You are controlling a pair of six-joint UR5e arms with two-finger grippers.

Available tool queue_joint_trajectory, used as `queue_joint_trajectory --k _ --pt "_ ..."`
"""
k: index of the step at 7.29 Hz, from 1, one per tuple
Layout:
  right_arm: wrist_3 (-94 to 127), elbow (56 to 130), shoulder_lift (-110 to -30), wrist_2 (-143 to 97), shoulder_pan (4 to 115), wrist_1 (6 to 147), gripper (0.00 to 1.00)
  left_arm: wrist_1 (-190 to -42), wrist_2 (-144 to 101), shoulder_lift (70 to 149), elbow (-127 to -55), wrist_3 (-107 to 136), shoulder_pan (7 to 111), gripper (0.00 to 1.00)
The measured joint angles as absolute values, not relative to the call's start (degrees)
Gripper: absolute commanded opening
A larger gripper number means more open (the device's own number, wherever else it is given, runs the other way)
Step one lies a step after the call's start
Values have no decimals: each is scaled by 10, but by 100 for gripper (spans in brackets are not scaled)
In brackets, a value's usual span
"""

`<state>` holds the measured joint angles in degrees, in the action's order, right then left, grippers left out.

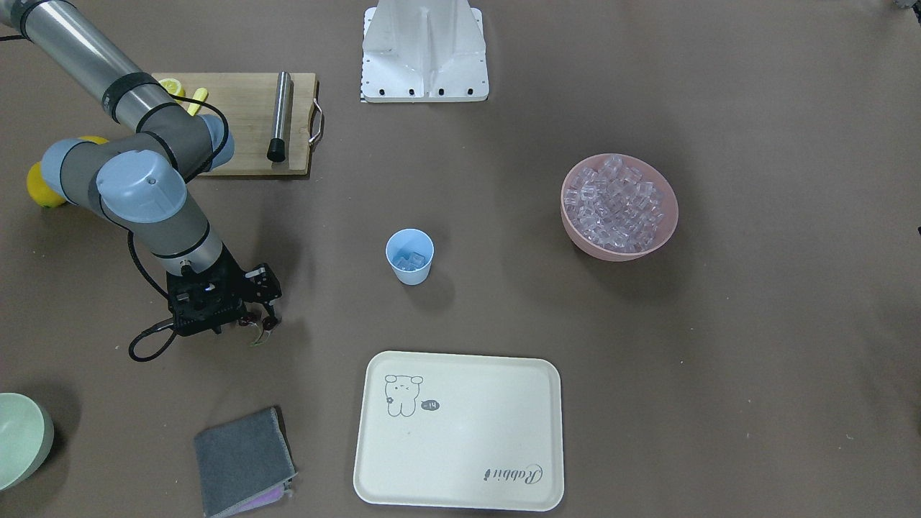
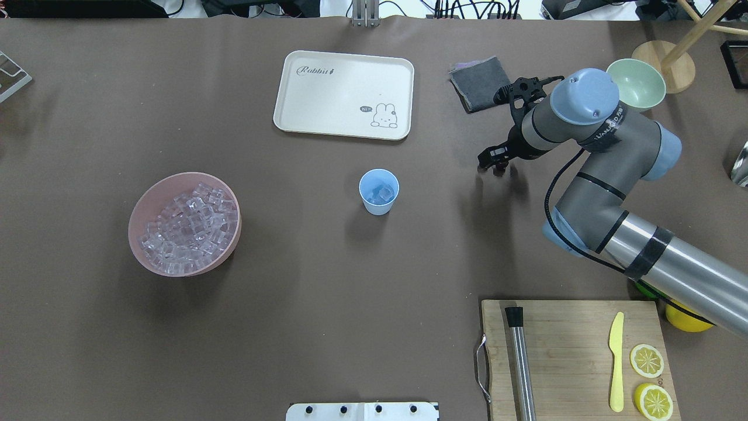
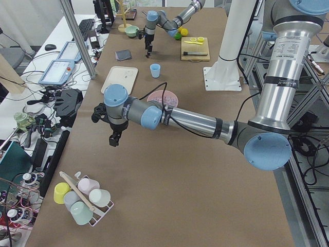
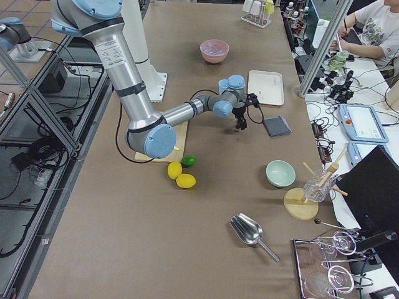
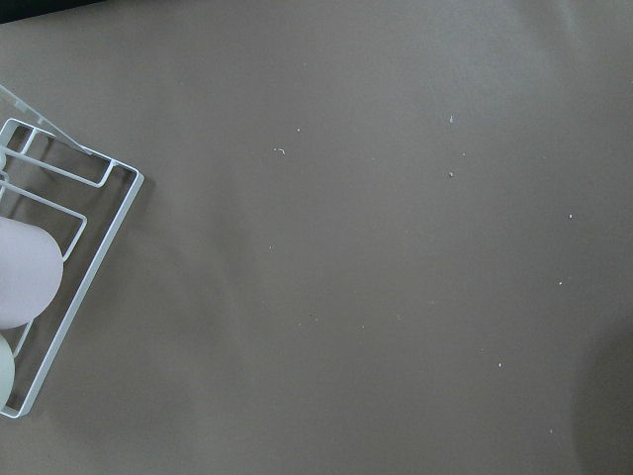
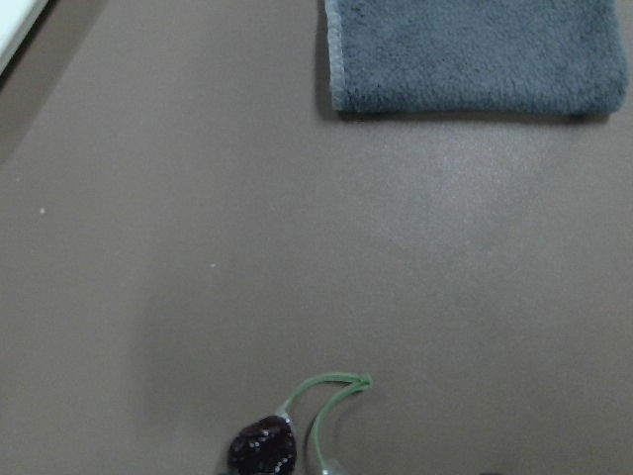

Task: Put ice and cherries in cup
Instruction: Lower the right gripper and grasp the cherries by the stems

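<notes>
Since the right claw (image 1: 262,331) is only starting to close on the cherries (image 6: 263,447), well apart from the cup (image 1: 409,255), we should grip them, carry them over its mouth, centre above the ice (image 1: 409,260) inside, then release low. We cannot tell the state of the left claw (image 3: 114,139), far from the cup.

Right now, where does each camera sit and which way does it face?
Front-facing: across the table, facing the robot; right arm, its tool.
Overhead: behind the robot, looking down; right arm.
Exterior left: table's left end; left arm near.
Exterior right: table's right end; right arm near.
Left wrist: down at a wire rack; no tool.
Right wrist: down at cherries, grey cloth.
Shared: front-facing and overhead show the cup.
</notes>
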<state>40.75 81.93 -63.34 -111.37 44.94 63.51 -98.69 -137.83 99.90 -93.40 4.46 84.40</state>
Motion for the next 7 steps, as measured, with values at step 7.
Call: queue_joint_trajectory --k 7 --pt "418 811 -631 -1111 442 631 40 -988 -1380 998 -933 44 845 98"
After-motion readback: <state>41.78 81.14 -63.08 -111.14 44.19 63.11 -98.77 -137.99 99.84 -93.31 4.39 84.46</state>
